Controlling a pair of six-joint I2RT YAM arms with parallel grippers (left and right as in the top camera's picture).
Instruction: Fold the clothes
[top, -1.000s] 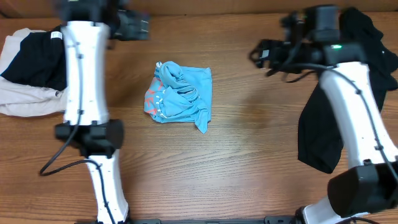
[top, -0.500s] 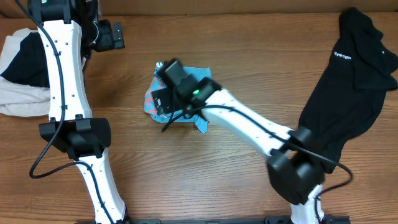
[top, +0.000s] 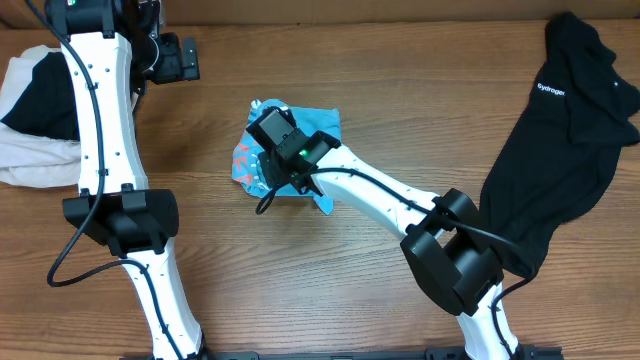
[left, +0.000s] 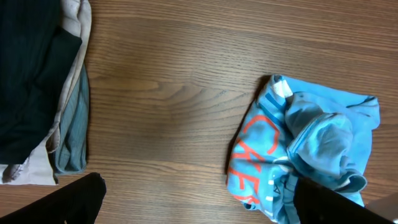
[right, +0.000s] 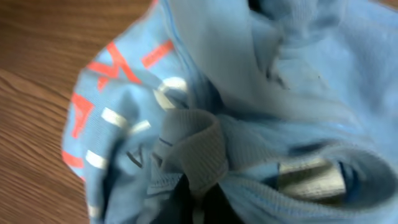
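Right gripper (top: 262, 170) has swung in from far right onto the crumpled blue T-shirt (top: 322, 120) at table centre. Its fingers are buried in fabric, so grip can't be told. Probably a grasp starting. Left gripper (top: 182, 58) gapes empty, far left.

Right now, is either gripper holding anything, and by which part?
The left gripper is open and holds nothing. The right gripper is down on the blue T-shirt near its ribbed collar; whether it grips the fabric cannot be told.
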